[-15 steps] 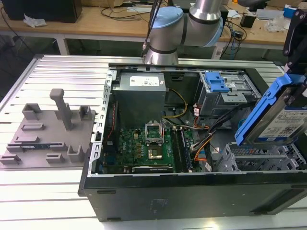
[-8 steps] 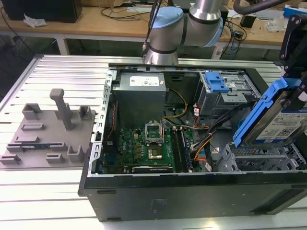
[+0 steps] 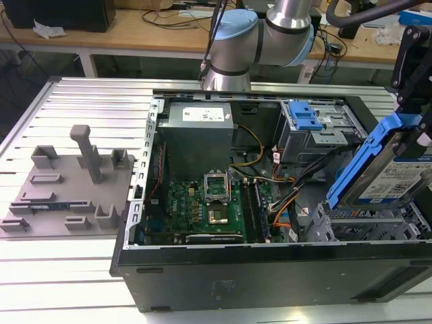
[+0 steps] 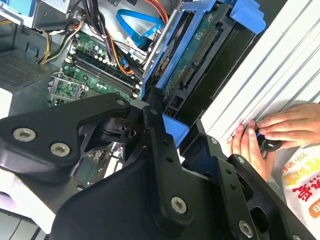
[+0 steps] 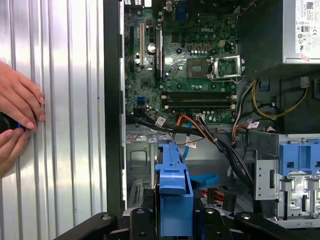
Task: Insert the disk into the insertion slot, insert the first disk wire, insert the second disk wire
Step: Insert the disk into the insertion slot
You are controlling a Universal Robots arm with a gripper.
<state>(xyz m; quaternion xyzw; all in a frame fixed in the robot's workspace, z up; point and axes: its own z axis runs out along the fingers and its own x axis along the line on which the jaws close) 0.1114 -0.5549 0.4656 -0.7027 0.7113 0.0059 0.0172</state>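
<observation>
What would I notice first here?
The bright blue-framed disk, held tilted in the black tool above the open computer case at the exterior view's right. Next, the green motherboard inside the case, and a person's hands on the ribbed metal table beside it.

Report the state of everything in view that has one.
disk: gripped, tilted, above the case, not inserted.
end effector: shut on the disk.
insertion slot: no disk in it.
computer case: lying on its side, open.
hand: resting on the ribbed table.
</observation>
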